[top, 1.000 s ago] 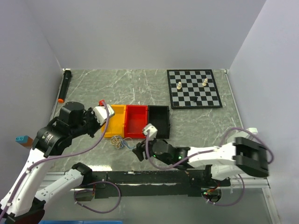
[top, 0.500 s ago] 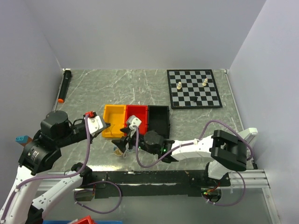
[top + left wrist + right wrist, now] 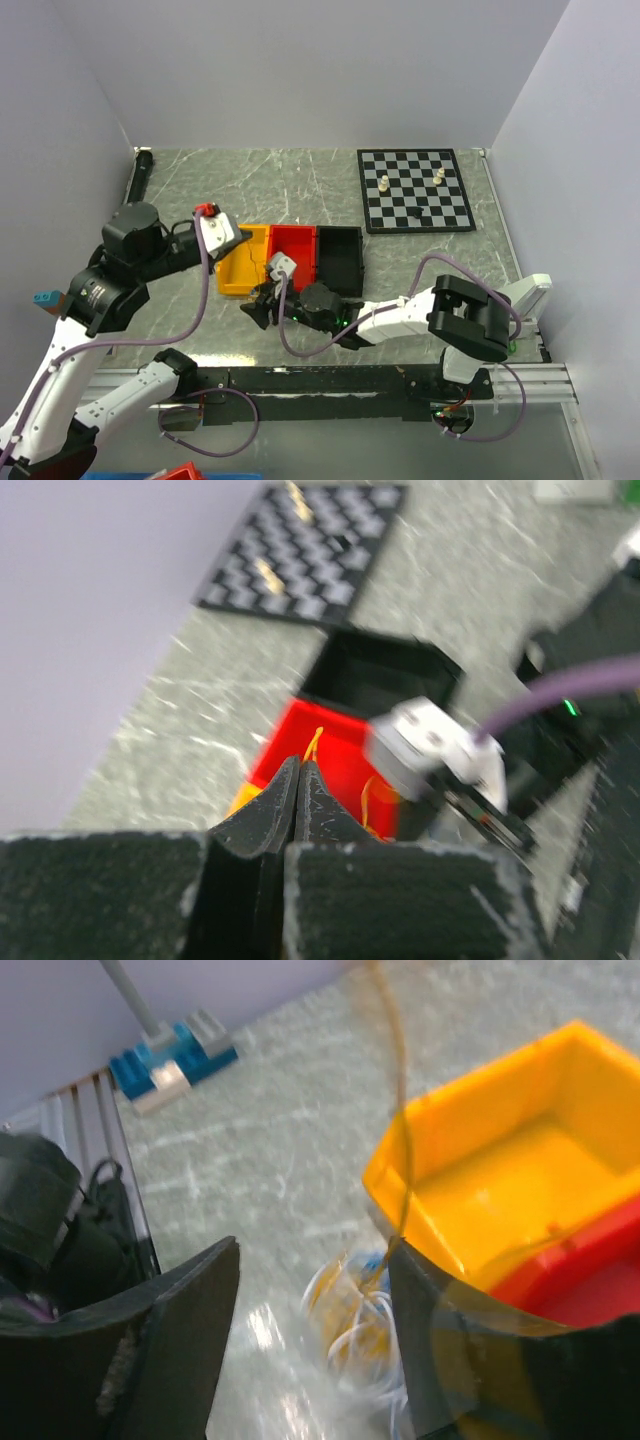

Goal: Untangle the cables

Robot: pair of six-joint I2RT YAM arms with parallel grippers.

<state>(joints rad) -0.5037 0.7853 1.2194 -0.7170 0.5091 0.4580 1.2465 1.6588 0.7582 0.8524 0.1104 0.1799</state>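
Observation:
The cables (image 3: pixel 372 1332), a small clump of white, yellow-orange and blue loops, lie on the table beside the yellow bin (image 3: pixel 520 1160). My right gripper (image 3: pixel 310 1310) hovers open low over the clump, a finger on each side of it. In the top view this gripper (image 3: pixel 258 308) covers the clump. A yellow-orange strand (image 3: pixel 398 1130) rises taut from the clump and out of the top of the right wrist view. My left gripper (image 3: pixel 298 766) is shut, with a yellow-orange wire (image 3: pixel 315 742) coming out at its tips. It hangs above the yellow bin (image 3: pixel 240 275).
A red bin (image 3: pixel 300 245) and a black bin (image 3: pixel 340 255) stand in a row with the yellow one. At the back right is a chessboard (image 3: pixel 415 188) with a few pieces. A black marker (image 3: pixel 138 170) lies along the left wall. A blue block (image 3: pixel 175 1060) sits near the left edge.
My right gripper has moved left onto the clump, which it now covers in the top view. The left gripper dipped toward the near left, then rose back over the yellow bin.

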